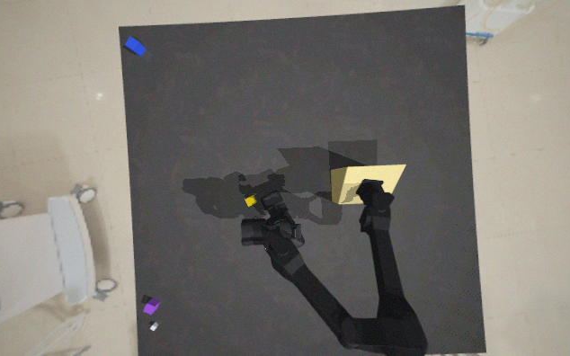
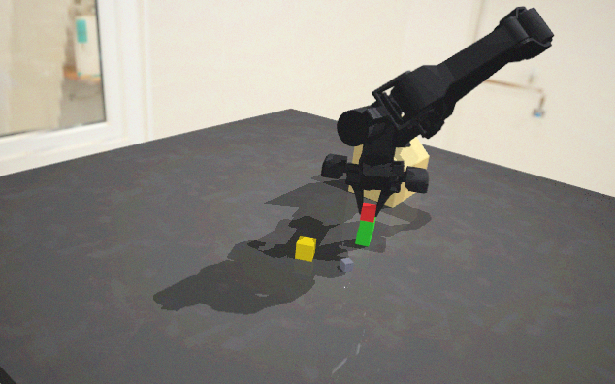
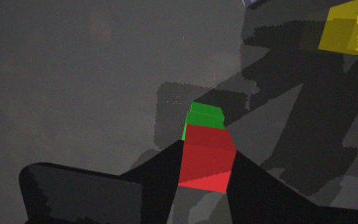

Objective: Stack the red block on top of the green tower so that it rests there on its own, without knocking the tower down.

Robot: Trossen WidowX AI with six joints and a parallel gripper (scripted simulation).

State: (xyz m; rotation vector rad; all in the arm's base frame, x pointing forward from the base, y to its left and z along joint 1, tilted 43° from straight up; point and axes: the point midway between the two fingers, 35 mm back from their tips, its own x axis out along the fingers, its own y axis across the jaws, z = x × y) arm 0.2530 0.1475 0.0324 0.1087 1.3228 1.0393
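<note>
- The gripper [image 2: 368,208] is pointing down, its two fingers clamping the red block [image 2: 368,212] by its sides.
- The red block is sitting directly above the green tower [image 2: 365,233]; in the exterior view their faces are meeting, slightly offset in the wrist view.
- The tower is standing upright on the table [image 2: 112,204].
- A yellow cube [image 2: 306,247] and a small grey cube [image 2: 346,265] are lying near the tower.
- A tan box [image 2: 414,160] is standing behind the arm.
</note>
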